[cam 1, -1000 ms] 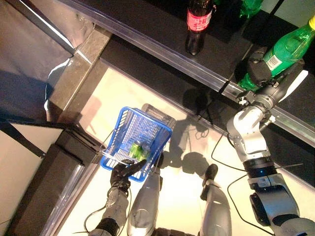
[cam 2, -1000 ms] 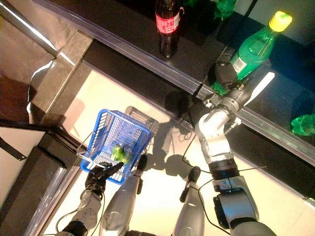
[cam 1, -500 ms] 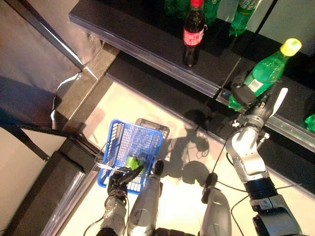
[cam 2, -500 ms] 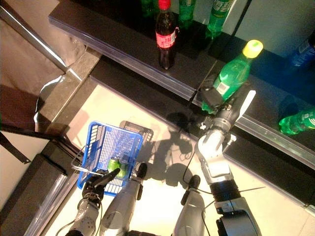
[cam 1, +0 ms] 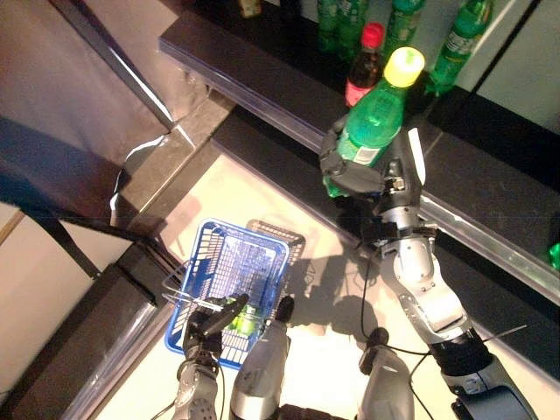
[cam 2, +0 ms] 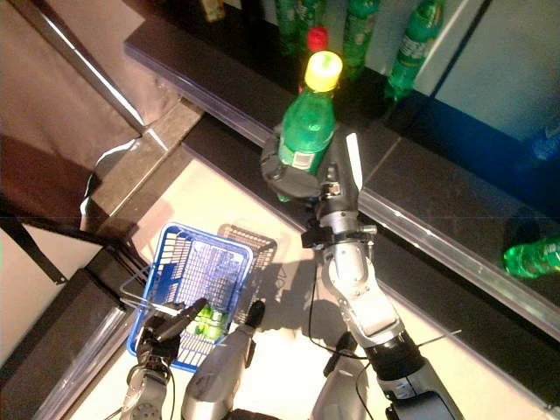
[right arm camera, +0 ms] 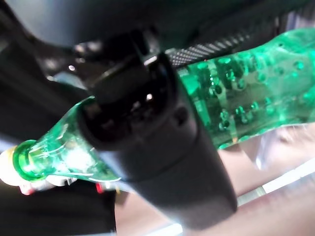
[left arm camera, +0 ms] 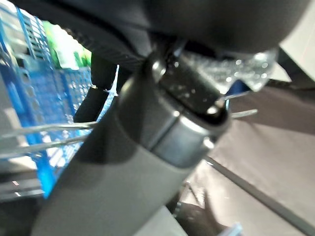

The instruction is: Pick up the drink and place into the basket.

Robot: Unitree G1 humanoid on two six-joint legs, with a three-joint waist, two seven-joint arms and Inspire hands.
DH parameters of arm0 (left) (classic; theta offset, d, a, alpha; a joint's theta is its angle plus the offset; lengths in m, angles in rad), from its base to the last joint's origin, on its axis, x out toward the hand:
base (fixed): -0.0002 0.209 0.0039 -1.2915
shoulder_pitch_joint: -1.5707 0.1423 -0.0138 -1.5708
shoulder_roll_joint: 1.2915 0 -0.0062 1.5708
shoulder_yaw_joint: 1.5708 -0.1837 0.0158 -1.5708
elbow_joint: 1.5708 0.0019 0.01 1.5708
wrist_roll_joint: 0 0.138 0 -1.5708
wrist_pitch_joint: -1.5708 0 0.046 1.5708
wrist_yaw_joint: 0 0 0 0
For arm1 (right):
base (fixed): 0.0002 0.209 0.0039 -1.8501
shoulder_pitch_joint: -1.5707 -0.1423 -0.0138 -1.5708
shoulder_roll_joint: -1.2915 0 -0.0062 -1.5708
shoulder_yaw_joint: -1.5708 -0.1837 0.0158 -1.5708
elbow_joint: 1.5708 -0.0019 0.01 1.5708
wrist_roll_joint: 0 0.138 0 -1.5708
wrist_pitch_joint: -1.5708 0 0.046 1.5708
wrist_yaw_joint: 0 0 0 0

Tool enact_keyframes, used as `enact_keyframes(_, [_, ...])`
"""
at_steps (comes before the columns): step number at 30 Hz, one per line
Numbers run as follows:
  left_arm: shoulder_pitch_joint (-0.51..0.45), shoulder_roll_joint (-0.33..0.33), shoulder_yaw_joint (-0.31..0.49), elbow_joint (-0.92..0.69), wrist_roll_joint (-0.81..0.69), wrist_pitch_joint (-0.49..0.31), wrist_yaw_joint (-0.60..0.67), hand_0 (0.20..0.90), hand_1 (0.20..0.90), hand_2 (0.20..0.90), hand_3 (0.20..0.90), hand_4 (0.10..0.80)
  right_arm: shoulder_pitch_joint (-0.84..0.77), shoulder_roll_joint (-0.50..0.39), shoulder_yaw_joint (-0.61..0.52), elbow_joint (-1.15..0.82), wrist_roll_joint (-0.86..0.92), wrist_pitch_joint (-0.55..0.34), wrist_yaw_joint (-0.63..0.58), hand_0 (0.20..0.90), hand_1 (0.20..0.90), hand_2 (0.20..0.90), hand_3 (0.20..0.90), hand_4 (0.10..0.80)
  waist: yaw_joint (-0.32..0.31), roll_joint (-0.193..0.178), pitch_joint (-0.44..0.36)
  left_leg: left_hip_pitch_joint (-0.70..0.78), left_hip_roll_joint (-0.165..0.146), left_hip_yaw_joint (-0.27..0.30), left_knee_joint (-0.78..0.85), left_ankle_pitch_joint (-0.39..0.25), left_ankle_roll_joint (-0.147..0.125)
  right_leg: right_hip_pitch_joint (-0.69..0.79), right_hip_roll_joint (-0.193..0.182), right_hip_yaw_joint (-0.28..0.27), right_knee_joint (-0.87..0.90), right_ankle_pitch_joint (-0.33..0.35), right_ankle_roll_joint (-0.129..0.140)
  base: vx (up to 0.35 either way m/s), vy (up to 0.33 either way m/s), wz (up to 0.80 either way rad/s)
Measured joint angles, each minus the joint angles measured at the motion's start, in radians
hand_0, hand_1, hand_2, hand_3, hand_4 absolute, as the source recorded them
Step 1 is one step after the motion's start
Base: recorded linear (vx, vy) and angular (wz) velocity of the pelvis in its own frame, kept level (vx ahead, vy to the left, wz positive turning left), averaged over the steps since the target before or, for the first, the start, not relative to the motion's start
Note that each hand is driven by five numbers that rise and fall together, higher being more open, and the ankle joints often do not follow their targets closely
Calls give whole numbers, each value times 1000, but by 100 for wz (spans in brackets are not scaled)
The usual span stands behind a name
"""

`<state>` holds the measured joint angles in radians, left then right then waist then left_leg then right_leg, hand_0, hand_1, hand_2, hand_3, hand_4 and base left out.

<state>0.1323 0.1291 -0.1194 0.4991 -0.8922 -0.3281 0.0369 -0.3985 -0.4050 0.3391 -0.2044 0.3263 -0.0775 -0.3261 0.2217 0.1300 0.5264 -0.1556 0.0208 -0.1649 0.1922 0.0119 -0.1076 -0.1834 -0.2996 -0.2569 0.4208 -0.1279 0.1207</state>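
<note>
So you're in the carry part of the job right now. Your right hand has its fingers wrapped around the green bottle, the one with the yellow cap, and it's up in the air in front of the dark shelf, clear of it and roughly upright, leaning a little. The right wrist view backs that up: the thumb sits across the bottle's body.

The blue basket hangs low on your left side, well apart from the bottle and a good way below it. Your left hand is at its wire handle, and the fingers look curled around it in the left wrist view, though that view is mostly the hand's own bulk, so I'd call it likely rather than certain.

Next move, I reckon: swing the bottle down and across to over the basket opening, get it low, then let go. Dropping it from high up could tip or swing the basket.

Hard to make out: there's already something green lying in the basket, can't tell exactly what. A red-capped bottle stands just behind yours, partly hidden by it, and more green bottles at the back of the shelf are cut off.
</note>
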Motion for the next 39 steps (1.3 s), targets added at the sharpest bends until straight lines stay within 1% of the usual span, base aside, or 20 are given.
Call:
enact_keyframes(4, [27, 8, 1, -82, 1, 17, -9, 300, 300, 300, 200, 100, 4, 2, 37, -17, 5, 25, 25, 300, 300, 300, 200, 100, 37, 1, 0, 6, -8, -25, 1, 1, -6, 13, -11, -22, 29, -24, 0, 46, -21, 21])
enact_keyframes(5, [32, 14, 1, -107, 4, 32, -12, 300, 300, 300, 200, 100, 9, 1, 50, -17, 6, 35, 25, 300, 300, 300, 200, 100, 46, 1, 0, 10, -10, -40, 1, 0, -8, 24, -15, -37, 31, -32, 0, 38, -46, 25])
enact_keyframes(7, [35, 22, 0, -130, 5, 44, -19, 300, 300, 300, 200, 100, 10, -1, 68, -17, 8, 56, 28, 300, 300, 300, 200, 100, 59, 0, -1, 16, -9, -48, 0, -3, -8, 35, -15, -45, 32, -37, -1, 27, -54, 19])
enact_keyframes(9, [43, 44, -1, -190, 11, 80, -27, 300, 300, 300, 200, 100, 14, -2, 97, -17, 9, 70, 29, 300, 300, 300, 200, 100, 78, 0, -1, 17, -9, -69, 1, -4, -11, 51, -15, -69, 33, -44, -1, 24, -48, 22])
enact_keyframes(12, [50, 62, -1, -238, 14, 89, -32, 300, 300, 300, 200, 100, 18, -2, 125, -17, 9, 75, 33, 300, 300, 300, 200, 100, 107, -1, -1, 18, -11, -81, 0, -3, -12, 58, -14, -72, 36, -51, 0, 27, -49, 15])
enact_keyframes(13, [54, 68, 3, -260, 13, 105, -34, 300, 300, 300, 200, 100, 19, -1, 131, -17, 10, 75, 33, 300, 300, 300, 200, 100, 113, -1, -1, 18, -13, -89, 1, -3, -15, 61, -15, -77, 35, -52, 1, 40, -64, 21])
enact_keyframes(14, [63, 87, 4, -298, 14, 129, -53, 300, 300, 300, 200, 100, 20, -1, 141, -17, 14, 77, 32, 300, 300, 300, 200, 100, 117, -2, -2, 19, -13, -100, 1, -2, -18, 74, -15, -92, 33, -54, 2, 33, -55, 22])
enact_keyframes(15, [67, 96, 4, -319, 13, 142, -65, 300, 300, 300, 200, 100, 22, -1, 144, -17, 23, 78, 32, 300, 300, 300, 200, 100, 121, -5, -3, 19, -14, -103, 0, -2, -18, 77, -15, -94, 32, -57, 2, 25, -40, 21])
enact_keyframes(17, [76, 121, 4, -376, 14, 169, -102, 300, 300, 300, 200, 100, 22, 1, 157, -13, 31, 80, 30, 300, 300, 300, 200, 100, 147, -10, -6, 24, -15, -114, 1, -4, -21, 87, -15, -101, 32, -62, 2, 27, -31, 12])
enact_keyframes(19, [75, 137, 4, -403, 14, 179, -126, 300, 300, 300, 200, 100, 22, 1, 166, -9, 34, 82, 24, 300, 300, 300, 200, 100, 162, -12, -7, 32, -16, -120, 1, -6, -23, 99, -16, -108, 32, -66, 3, 24, -33, 12])
enact_keyframes(20, [77, 160, 4, -430, 14, 185, -139, 300, 300, 300, 200, 100, 22, 5, 176, -8, 38, 82, 20, 300, 300, 300, 200, 100, 171, -16, -8, 31, -18, -128, 1, -7, -24, 107, -18, -118, 32, -69, 5, 26, -36, 14])
enact_keyframes(24, [79, 237, 6, -508, 16, 228, -175, 300, 300, 300, 200, 100, 23, 18, 190, 17, 49, 82, -1, 300, 300, 300, 200, 100, 194, -25, -13, 32, -26, -149, 3, -8, -26, 120, -18, -121, 34, -80, 8, 26, -39, 18])
enact_keyframes(26, [78, 256, 7, -535, 27, 243, -200, 300, 300, 300, 200, 100, 23, 18, 194, 28, 57, 82, -5, 300, 300, 300, 200, 100, 215, -26, -13, 32, -28, -152, 4, -8, -26, 122, -19, -121, 31, -81, 8, 14, -58, 9])
enact_keyframes(32, [78, 302, 10, -590, 35, 282, -260, 300, 300, 300, 200, 100, 23, 24, 214, 41, 80, 83, -35, 300, 300, 300, 200, 100, 242, -32, -16, 31, -30, -169, 3, -8, -27, 131, -16, -124, 29, -85, 11, 3, -69, 7])
enact_keyframes(36, [77, 356, 11, -644, 53, 307, -323, 300, 300, 300, 200, 100, 23, 83, 231, 119, 91, 83, -48, 300, 300, 300, 200, 100, 252, -56, -28, 29, -30, -173, 2, -10, -29, 132, -16, -127, 28, -88, 12, 8, -40, 3])
enact_keyframes(39, [68, 390, 12, -683, 67, 319, -347, 300, 300, 300, 200, 100, 23, 91, 252, 162, 90, 83, -57, 300, 300, 300, 200, 100, 265, -59, -30, 29, -30, -173, 2, -10, -30, 132, -16, -127, 27, -88, 12, 30, -47, 0])
